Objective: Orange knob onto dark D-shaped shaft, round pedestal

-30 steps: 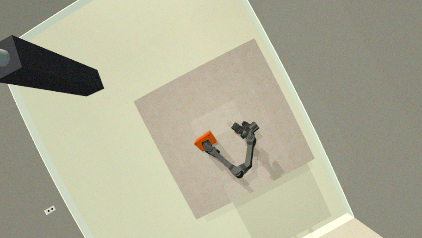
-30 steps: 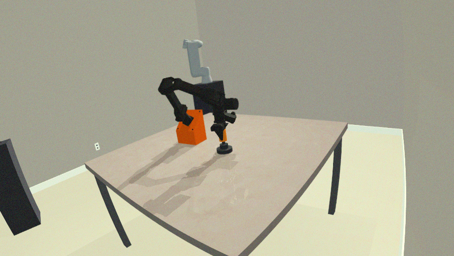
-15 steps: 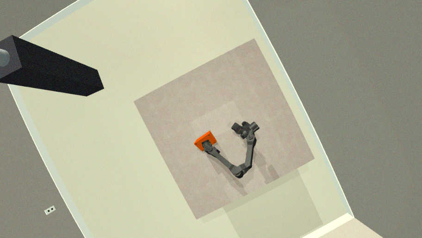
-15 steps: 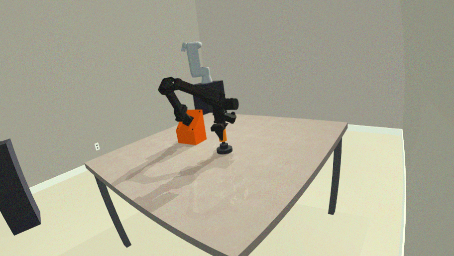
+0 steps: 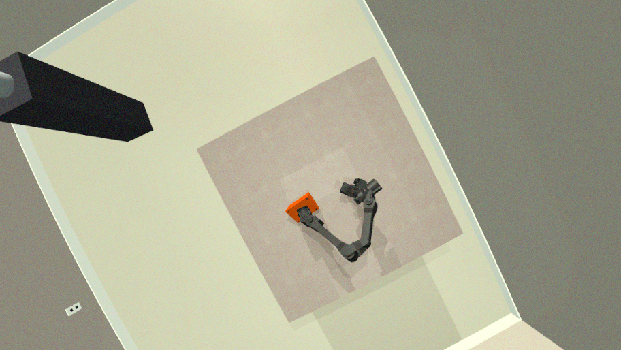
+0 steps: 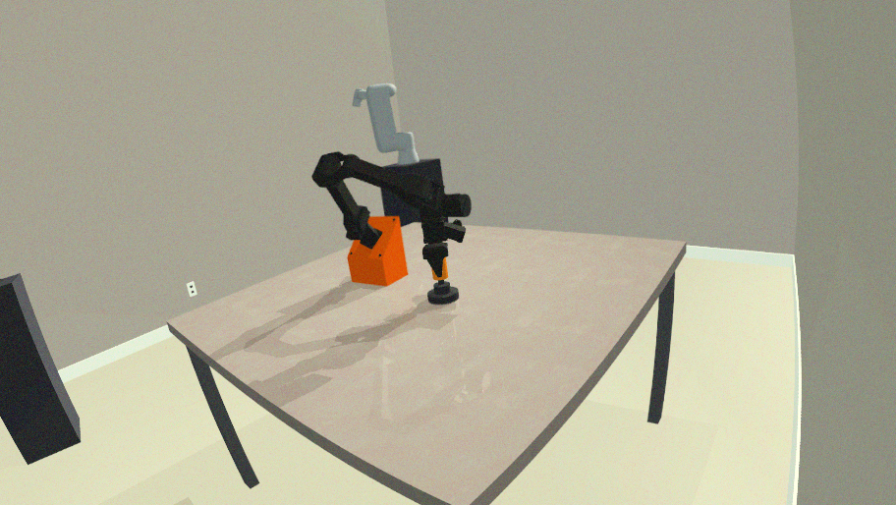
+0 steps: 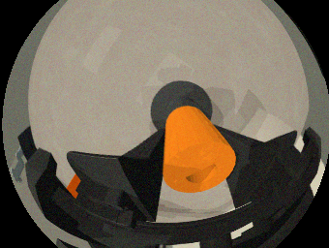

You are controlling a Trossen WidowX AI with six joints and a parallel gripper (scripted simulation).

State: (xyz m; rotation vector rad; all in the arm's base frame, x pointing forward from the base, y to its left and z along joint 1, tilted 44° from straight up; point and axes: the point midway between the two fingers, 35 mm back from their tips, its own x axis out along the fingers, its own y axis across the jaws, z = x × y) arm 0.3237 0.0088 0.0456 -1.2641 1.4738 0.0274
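Note:
The orange knob is upright between the fingers of my gripper, which is shut on it. In the exterior view the knob stands directly above the dark round pedestal. A short dark piece of the shaft shows between the knob's lower end and the pedestal's raised middle. The knob is not down on the pedestal. Whether the shaft's tip is inside the hole is hidden, and so is the shaft's flat side. In the top view the arm covers knob and pedestal.
The orange block carries the arm's base on the table. A dark pillar with a pale arm on a dark stand stands beyond the table. The arm bends high between block and pedestal.

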